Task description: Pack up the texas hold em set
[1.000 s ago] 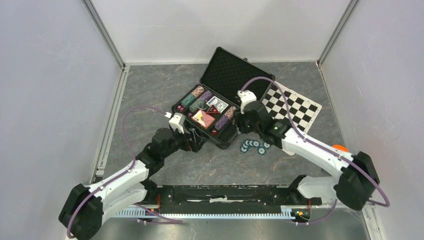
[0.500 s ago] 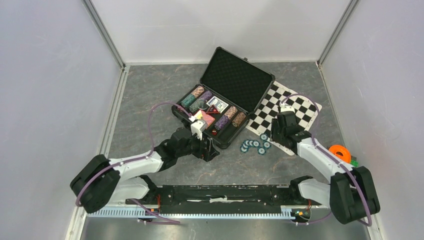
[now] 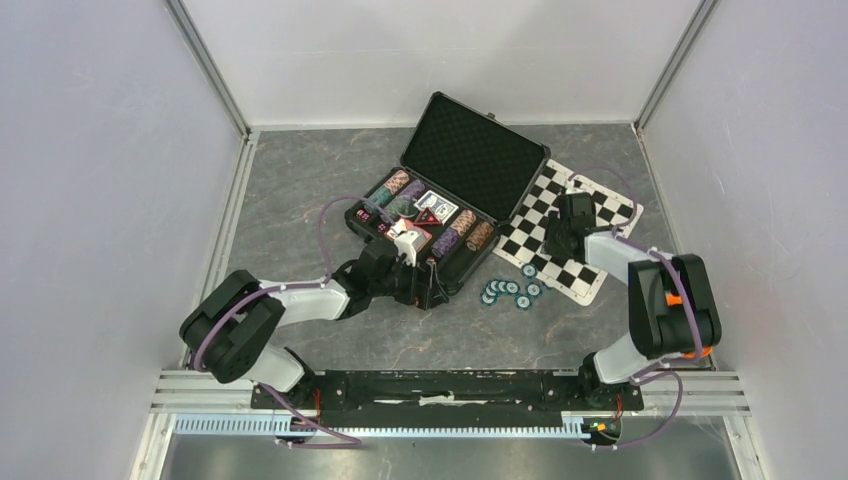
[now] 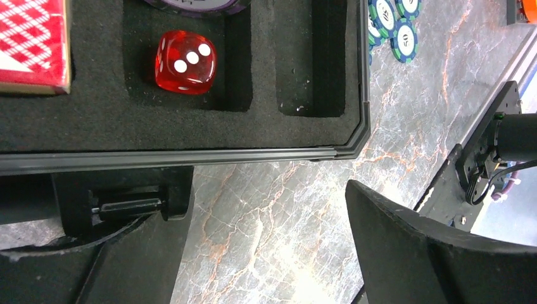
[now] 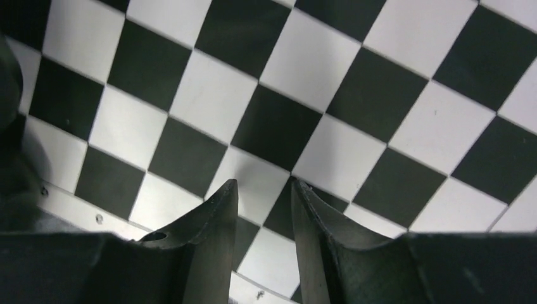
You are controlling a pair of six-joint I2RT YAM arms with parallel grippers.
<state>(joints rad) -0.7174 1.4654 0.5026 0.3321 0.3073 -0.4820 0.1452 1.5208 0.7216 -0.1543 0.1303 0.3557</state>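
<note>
Top view: the black case (image 3: 470,265) lies open at the centre of the table (image 3: 300,190). Its long axis runs roughly from 10 o'clock to 4 o'clock, and the lid (image 3: 472,160) is raised along the far side and leans toward 1 o'clock, so the open front faces 7 o'clock. Striped chips stand in rows at both ends of the tray, with a blue deck (image 3: 436,208) between them. A cluster of loose teal chips (image 3: 510,291) lies on the table just off the case's 4 o'clock end. The left gripper (image 3: 428,285) sits at the case's near corner, and the right gripper (image 3: 556,240) is over the chequered mat (image 3: 590,215) at 3 o'clock of the case. Left wrist view, showing detail the top view lacks: a red die (image 4: 185,61) rests in a foam pocket, three pips showing, beside a red card deck (image 4: 31,44). The case rim (image 4: 190,155) crosses the frame, and the teal chips (image 4: 396,28) appear beyond its corner. The left gripper (image 4: 259,209) is spread wide with only bare table between its fingers. Right wrist view: the right gripper (image 5: 264,190) has its fingers a narrow gap apart over the mat (image 5: 316,95), and nothing is held between them.
</note>
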